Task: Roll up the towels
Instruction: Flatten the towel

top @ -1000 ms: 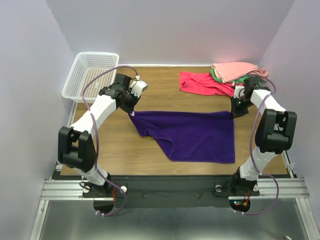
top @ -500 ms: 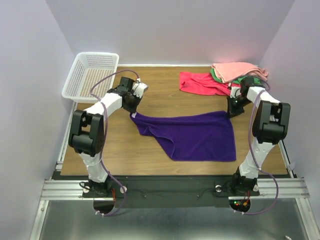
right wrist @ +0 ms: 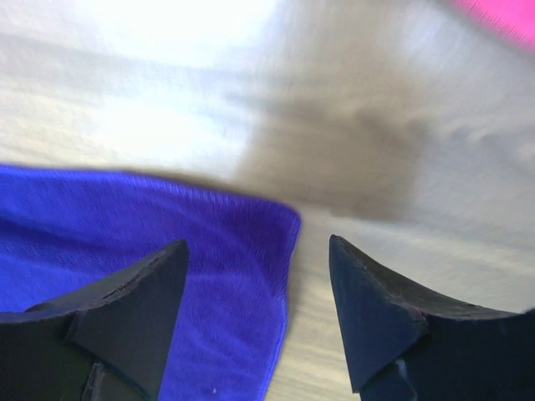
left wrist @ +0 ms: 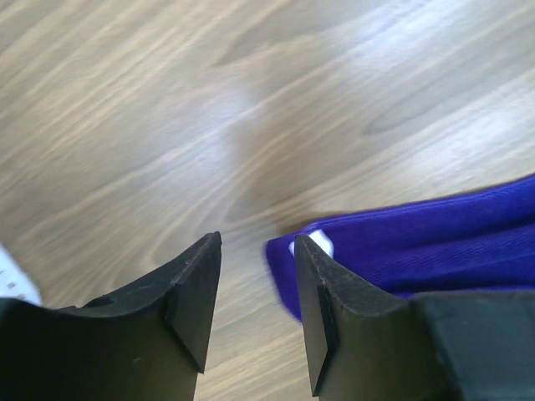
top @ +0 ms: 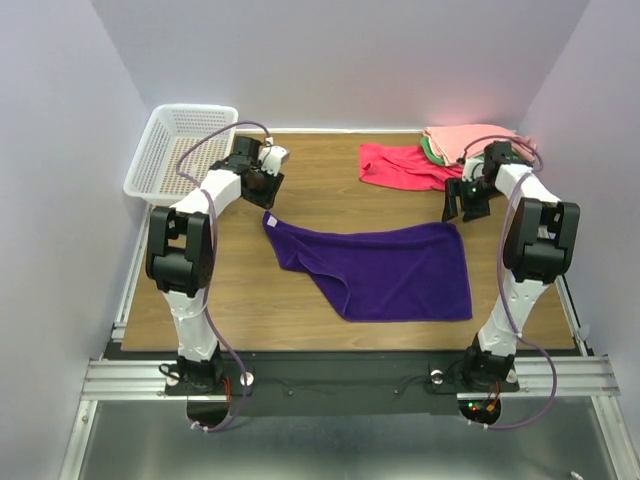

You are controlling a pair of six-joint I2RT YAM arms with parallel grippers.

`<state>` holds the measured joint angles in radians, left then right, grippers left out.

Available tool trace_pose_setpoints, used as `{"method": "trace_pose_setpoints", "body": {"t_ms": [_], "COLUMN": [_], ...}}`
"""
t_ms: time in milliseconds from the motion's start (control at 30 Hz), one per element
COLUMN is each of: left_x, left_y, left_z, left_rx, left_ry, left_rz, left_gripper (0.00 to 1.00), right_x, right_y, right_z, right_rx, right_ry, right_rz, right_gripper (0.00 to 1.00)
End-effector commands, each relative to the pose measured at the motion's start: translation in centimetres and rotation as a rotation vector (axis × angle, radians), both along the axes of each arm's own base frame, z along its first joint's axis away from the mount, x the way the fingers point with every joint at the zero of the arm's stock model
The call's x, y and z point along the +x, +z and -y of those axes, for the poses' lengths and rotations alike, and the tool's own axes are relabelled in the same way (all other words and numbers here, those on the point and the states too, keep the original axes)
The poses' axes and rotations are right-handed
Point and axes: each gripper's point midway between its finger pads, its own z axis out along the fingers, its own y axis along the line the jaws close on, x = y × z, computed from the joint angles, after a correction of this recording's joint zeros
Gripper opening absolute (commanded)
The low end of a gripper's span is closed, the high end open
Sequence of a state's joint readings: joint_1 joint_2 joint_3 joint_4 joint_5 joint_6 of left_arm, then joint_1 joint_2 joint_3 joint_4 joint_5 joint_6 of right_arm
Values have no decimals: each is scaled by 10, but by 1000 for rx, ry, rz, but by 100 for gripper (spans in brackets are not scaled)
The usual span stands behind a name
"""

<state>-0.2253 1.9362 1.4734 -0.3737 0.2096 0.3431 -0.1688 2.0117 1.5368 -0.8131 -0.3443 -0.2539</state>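
The wooden table (top: 310, 180) carried the same things as a second before. Both arms had changed. The left arm had folded up, its elbow drawn in and higher over the left edge, with its forearm reaching to the far left. The right arm stood nearly upright at the right edge, its wrist lifted toward the far right corner.

The purple towel (top: 390, 270) lay spread on the middle of the table, its near-left side cut off by a slanting folded edge. Its two far corners, pinched a second earlier, now lay loose on the wood.

The white basket (top: 190, 108) sat at the far left corner, beside the left wrist. The red towel (top: 400, 165) lay at the far right, with the salmon-pink towel (top: 465, 138) heaped beyond it and a strip of green towel (top: 432, 150) showing between the two.

The left claw (left wrist: 255, 242) had parted to a moderate gap and held nothing. It hung over bare wood just beyond the towel's far left corner. The right claw (right wrist: 255, 242) stood wider, also holding nothing, above the towel's far right corner.

The small white tag (left wrist: 325, 248) showed at the left corner, partly hidden behind one finger.
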Motion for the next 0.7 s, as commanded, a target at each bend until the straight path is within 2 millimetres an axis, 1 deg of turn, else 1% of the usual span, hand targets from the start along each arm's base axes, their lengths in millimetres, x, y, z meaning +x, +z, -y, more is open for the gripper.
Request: {"method": "trace_pose_setpoints", "body": {"t_ms": [0,100,200,367,467,500,600,633,667], "left_x": [4,1,-3,-7,-9,-9,-12,-14,-15], "left_y": [18,8,-2,-10,-13,-14,-17,-19,-19], "left_z": [-12,-15,-18,-19,-18,-18,-17,-16,-16], "left_rx": [-2,3,1,-16,-19,-20,-26,-29,-32], "left_ry": [6,12,18,20,17,18,15,15,12], "left_rz": [8,-28,-59,-93,-108,-112,-126,-133,-136], "left_gripper": [52,52,52,52,52,52,52,52,52], "right_x": [28,32,32,16,7,0,-9,-12,-13], "right_y": [11,7,-2,-9,-12,-17,-16,-18,-17], "right_z": [2,1,-2,-12,-17,-19,-24,-26,-26], "right_rx": [13,28,46,95,121,129,153,159,160], "right_ry": [-17,-27,-24,7,15,21,37,38,39], "right_rz": [59,52,33,-2,-25,-45,-56,-65,-63], "right_gripper": [71,68,64,60,54,52,43,34,28]}}
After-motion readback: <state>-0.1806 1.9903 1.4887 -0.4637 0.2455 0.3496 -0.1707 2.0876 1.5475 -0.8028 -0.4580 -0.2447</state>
